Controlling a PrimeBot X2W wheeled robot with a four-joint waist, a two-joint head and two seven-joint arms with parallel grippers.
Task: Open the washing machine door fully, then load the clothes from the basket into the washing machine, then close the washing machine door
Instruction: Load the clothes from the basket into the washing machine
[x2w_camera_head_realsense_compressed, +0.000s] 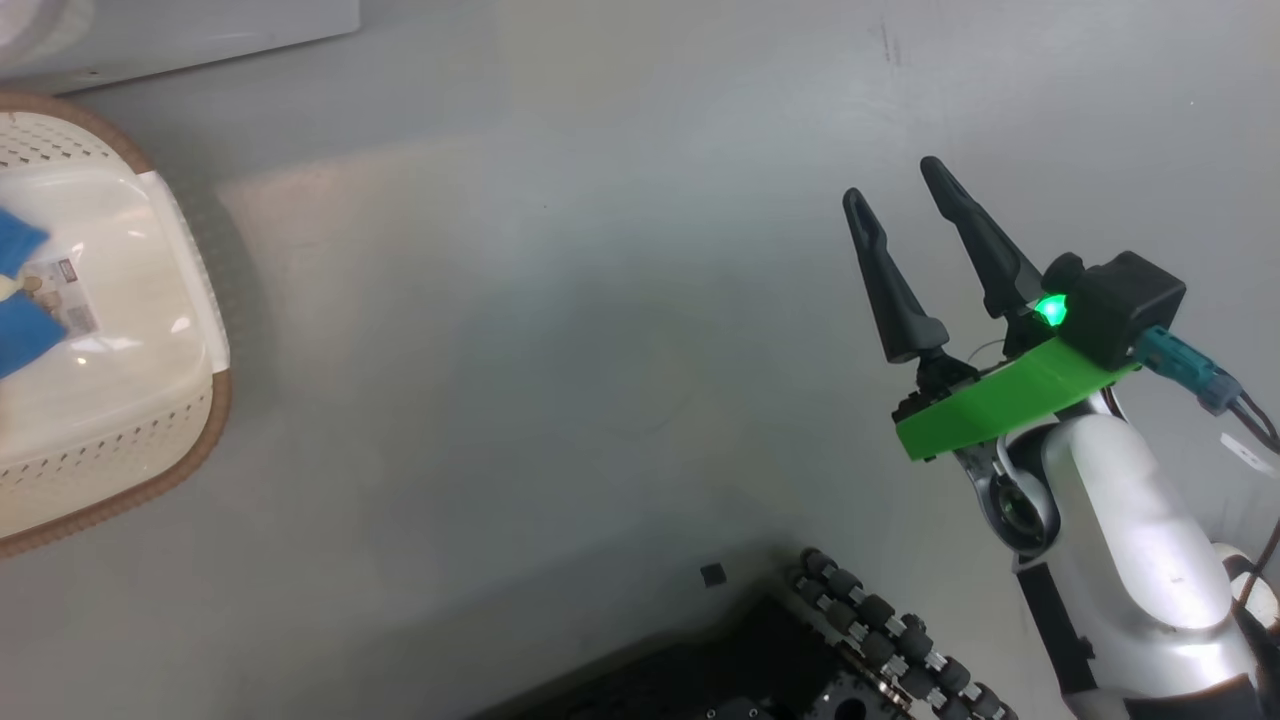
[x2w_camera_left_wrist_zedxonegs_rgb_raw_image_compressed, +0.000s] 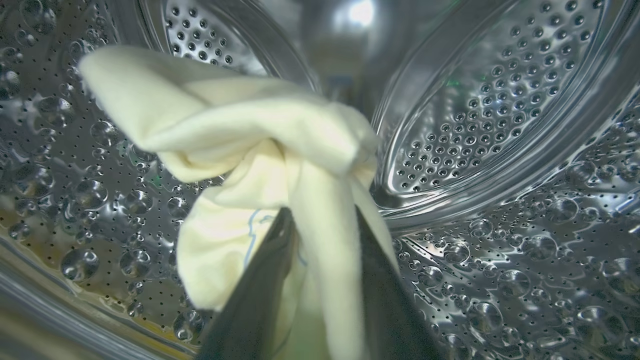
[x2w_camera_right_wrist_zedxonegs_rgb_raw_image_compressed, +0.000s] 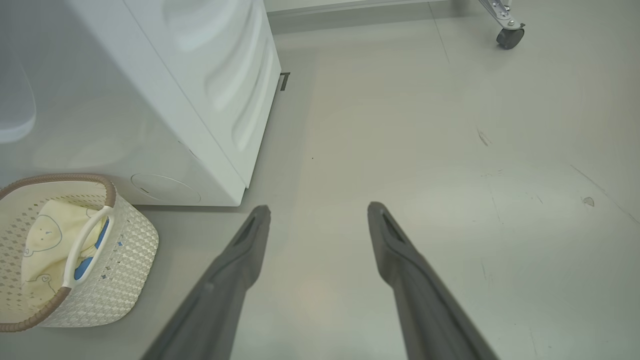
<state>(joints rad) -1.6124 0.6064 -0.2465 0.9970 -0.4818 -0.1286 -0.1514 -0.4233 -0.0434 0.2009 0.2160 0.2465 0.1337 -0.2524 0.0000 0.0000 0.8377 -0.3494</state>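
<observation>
Reaching deep into the steel drum (x2w_camera_left_wrist_zedxonegs_rgb_raw_image_compressed: 500, 100) of the washing machine (x2w_camera_right_wrist_zedxonegs_rgb_raw_image_compressed: 200, 75), the left gripper (x2w_camera_left_wrist_zedxonegs_rgb_raw_image_compressed: 322, 212) has a pale yellow garment (x2w_camera_left_wrist_zedxonegs_rgb_raw_image_compressed: 240, 125) draped over and between its two dark fingers (x2w_camera_left_wrist_zedxonegs_rgb_raw_image_compressed: 265, 280). The fingers stand a little apart with a band of cloth in the gap, and I cannot tell if the cloth is pinched or let go. It hangs bunched in front of the perforated wall, faint blue line print showing low down

Right gripper (x2w_camera_head_realsense_compressed: 893, 180) is spread wide and empty, over bare floor (x2w_camera_right_wrist_zedxonegs_rgb_raw_image_compressed: 450, 150), well apart from the basket (x2w_camera_right_wrist_zedxonegs_rgb_raw_image_compressed: 125, 240). The basket sits on the floor near the machine's front corner, and more clothes (x2w_camera_right_wrist_zedxonegs_rgb_raw_image_compressed: 45, 240) lie in it, pale yellow with a bear outline and a blue patch

Progress, judged: the door must stand open since an arm is inside the drum, so step one counts as done. Loading is partly done, with one piece at the drum and at least one left in the basket. Any pieces lower in the drum are hidden by the cloth. Left to do: drop this piece, fetch the rest, shut the door
</observation>
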